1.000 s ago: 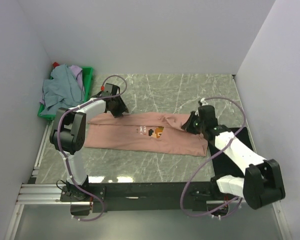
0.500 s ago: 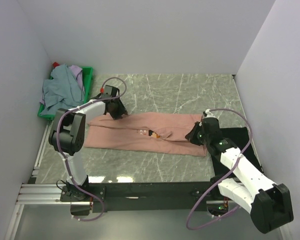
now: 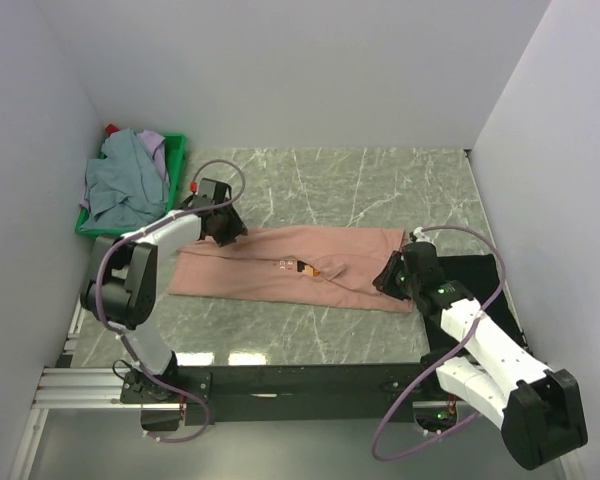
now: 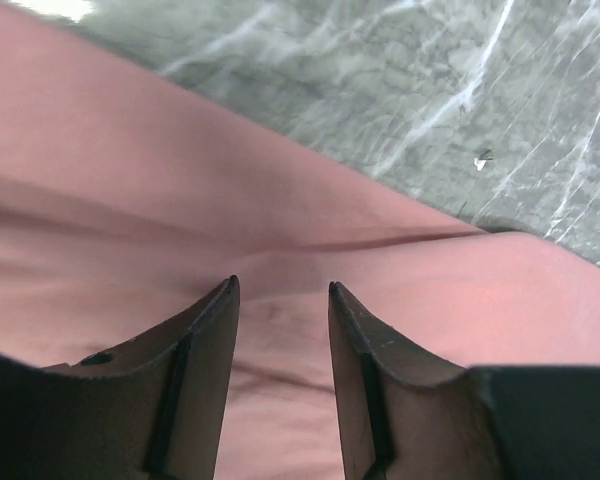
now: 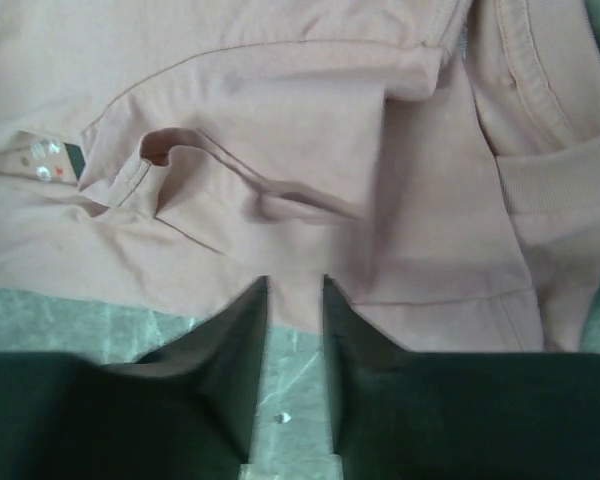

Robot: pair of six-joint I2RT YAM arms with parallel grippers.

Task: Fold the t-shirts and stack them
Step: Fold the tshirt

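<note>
Salmon-pink t-shirt (image 3: 290, 268): lies as a long folded band across the middle of the marble desk (image 3: 380, 190), running left to right and closer to the near edge than the far one.
Change in the shirt: a second ago its right end was bunched and raised; now it lies flatter, with the chest print (image 3: 302, 266) partly covered by a fold.
Left gripper (image 3: 223, 232): sits about as high over the band's far left corner as a second ago; its fingers are spread, with pink cloth showing in the gap between them.
Right gripper (image 3: 390, 278): has drawn back toward the near right corner; its fingers are slightly apart at the shirt's hem, and bare marble shows between them.
Black t-shirt (image 3: 485, 275): flat by the right edge, partly under the right arm, just beside the pink shirt's right end.
Far left corner: a green crate (image 3: 176, 160) holds a grey-blue t-shirt (image 3: 120, 185) and a lavender t-shirt (image 3: 155, 143), heaped.
Open room: bare marble spans from the band's far edge to the far edge of the desk; a narrower strip runs along the near edge.
</note>
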